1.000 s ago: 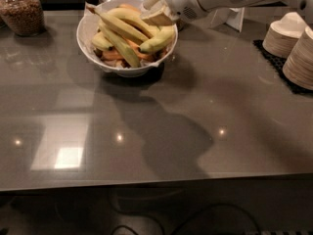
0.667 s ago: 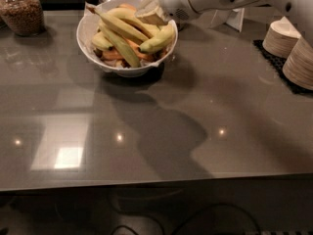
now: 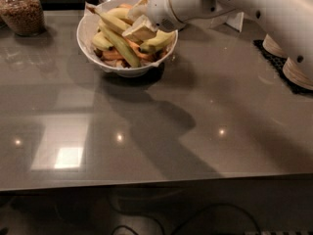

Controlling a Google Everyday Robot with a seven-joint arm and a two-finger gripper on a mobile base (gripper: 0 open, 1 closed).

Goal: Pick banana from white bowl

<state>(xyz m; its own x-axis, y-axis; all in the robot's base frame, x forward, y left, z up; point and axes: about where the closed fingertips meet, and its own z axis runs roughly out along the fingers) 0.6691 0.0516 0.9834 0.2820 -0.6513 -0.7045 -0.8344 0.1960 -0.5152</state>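
The white bowl (image 3: 88,35), paper-lined, stands at the back of the grey counter and holds several bananas and some orange pieces. The long yellow-green banana (image 3: 120,43) lies slanting from the bowl's upper left to its lower middle. My gripper (image 3: 141,16), on the white arm coming in from the upper right, is over the right half of the bowl. Its tan fingers (image 3: 139,32) stand apart over the bananas, one near the bowl's far rim and one above the pile just right of the long banana. Nothing is held.
A glass jar of brown contents (image 3: 22,11) stands at the back left. Stacked paper bowls (image 3: 298,70) sit on a black mat (image 3: 274,62) at the right edge. A white card (image 3: 235,21) stands behind the arm. The counter's front edge runs along the bottom.
The gripper has moved left and down, from the bowl's right rim further over the bowl, above the bananas. The bananas lie as before.
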